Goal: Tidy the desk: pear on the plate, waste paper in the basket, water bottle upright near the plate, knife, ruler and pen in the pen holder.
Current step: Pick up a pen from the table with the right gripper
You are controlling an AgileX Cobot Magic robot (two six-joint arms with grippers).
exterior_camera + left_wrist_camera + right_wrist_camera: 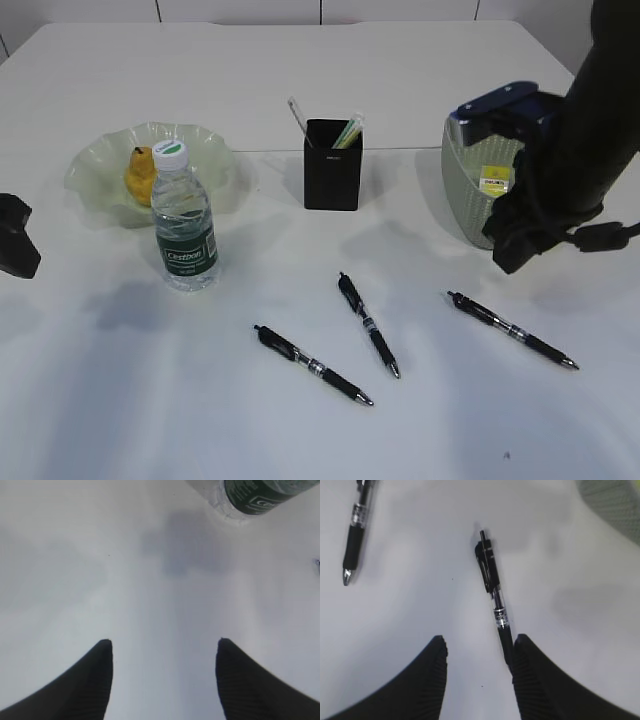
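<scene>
right pen (492, 587): lies flat on the bench toward the right edge, in front of the basket (482, 190); light, stiff, slim and round, likely to roll or skid on the smooth top. Best taken across the rubber grip section near the tip, not the slick clear barrel.
right hand (479, 647): released, nothing held; hovers well above that pen, not touching it.
middle pen (368, 324): flat near the front-centre of the bench, same handling.
left pen (313, 364): flat, nearest the front edge.
pen holder (332, 164): upright mid-bench, narrow mouth, already holds a few sticks; looks light, could tip if bumped.
left hand (164, 652): released, empty, over bare bench near the left edge.
water bottle (184, 222): upright just in front of the plate (95, 160).
pear (140, 175): on the plate.
hidden: right arm blocks part of the basket; its contents mostly unseen. Holder items too small to name as knife or ruler.
</scene>
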